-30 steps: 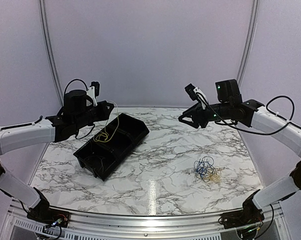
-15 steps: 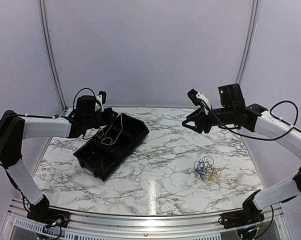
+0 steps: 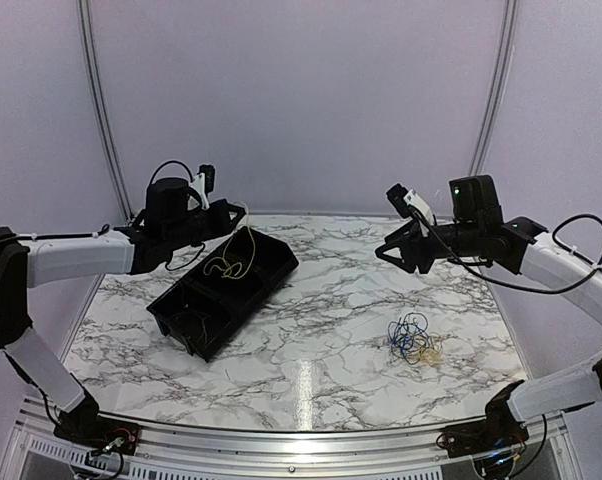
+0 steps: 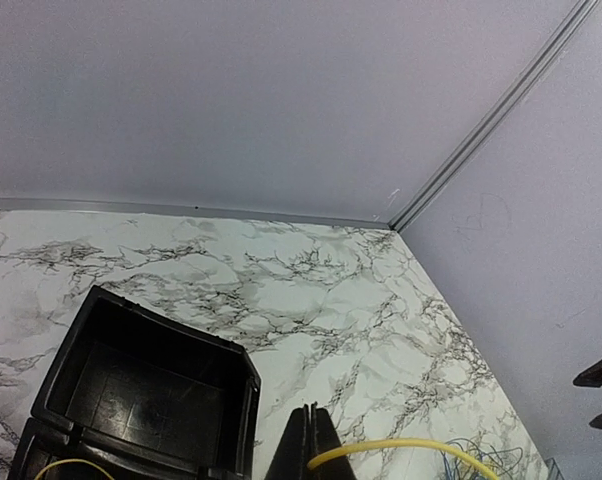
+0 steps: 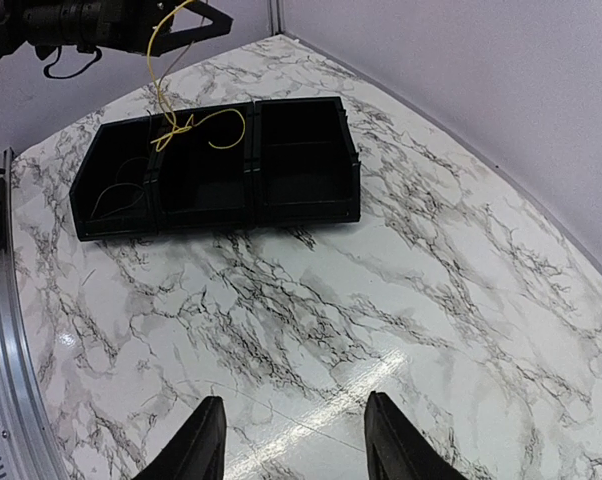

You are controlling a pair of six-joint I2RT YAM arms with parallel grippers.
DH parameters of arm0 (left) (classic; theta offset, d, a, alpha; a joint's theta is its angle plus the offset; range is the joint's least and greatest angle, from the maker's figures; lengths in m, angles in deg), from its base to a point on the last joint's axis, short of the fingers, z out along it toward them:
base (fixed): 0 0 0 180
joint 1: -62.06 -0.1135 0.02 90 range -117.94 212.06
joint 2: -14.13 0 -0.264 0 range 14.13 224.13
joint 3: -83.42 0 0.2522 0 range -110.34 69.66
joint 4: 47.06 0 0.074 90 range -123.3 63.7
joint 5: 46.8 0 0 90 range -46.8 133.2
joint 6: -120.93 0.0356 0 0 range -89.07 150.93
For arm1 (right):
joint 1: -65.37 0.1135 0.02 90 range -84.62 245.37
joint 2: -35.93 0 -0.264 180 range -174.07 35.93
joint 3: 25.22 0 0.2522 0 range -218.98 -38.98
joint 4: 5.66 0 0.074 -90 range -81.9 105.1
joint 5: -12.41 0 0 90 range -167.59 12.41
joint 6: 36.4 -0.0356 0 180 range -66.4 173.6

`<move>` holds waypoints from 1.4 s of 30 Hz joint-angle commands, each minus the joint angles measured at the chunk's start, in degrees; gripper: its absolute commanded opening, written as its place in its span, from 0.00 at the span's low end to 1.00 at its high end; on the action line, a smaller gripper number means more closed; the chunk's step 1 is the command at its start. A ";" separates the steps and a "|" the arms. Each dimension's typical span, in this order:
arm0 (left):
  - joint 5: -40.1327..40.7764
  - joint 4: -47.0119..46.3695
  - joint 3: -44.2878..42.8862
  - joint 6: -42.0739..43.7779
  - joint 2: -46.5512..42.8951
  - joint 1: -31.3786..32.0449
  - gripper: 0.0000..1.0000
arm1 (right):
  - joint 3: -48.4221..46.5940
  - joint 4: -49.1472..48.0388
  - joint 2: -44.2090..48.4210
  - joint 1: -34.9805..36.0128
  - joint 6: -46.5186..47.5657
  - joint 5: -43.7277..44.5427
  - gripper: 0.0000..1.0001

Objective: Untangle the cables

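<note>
While both my arms hang raised over the counter (image 3: 331,290) in the overhead view, my left claw (image 3: 224,214) is pinched on a thin yellow cable (image 3: 231,262). It drops from the fingertips in a loose, kinked loop over the black three-compartment bin (image 3: 271,262). I cannot tell whether the bottom of the loop touches the bin. Well apart from it, on the right half of the counter, lies the rest of the cables: a small tangle (image 3: 414,340) of blue loops with yellowish and pale strands mixed in at its near-right side. My right claw (image 3: 386,252) hovers above the counter behind the tangle, touching nothing; its spread is unclear from up here.

From my left wrist, the two fingers (image 4: 306,452) meet in a closed wedge at the bottom edge, and the yellow cable (image 4: 381,446) curves out to the right from between them. Below is the bin's end compartment (image 4: 151,395), and a few blue loops of the tangle (image 4: 481,462) peek in at the lower right.

From my right wrist, my claw (image 5: 296,445) is about half open with nothing between its fingers (image 5: 209,440), only bare marble. Across the counter, the bin (image 5: 251,160) lies lengthwise. My left claw (image 5: 206,20) holds the yellow cable (image 5: 176,120) above it, the loop hanging at the middle compartment and its left divider. A pale, hair-thin strand (image 5: 116,195) lies curled in the left end compartment.
</note>
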 commanded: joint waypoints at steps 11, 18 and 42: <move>2.34 -0.59 1.47 -0.78 3.20 2.59 0.00 | 0.98 -0.80 1.85 -0.91 1.08 0.52 0.48; 1.81 -0.44 3.10 0.21 6.23 -1.50 0.00 | 2.57 -0.03 3.77 -2.08 1.06 0.84 0.48; 3.77 7.38 5.56 10.32 9.33 -3.57 0.00 | 5.05 0.48 6.22 -5.70 0.46 0.14 0.48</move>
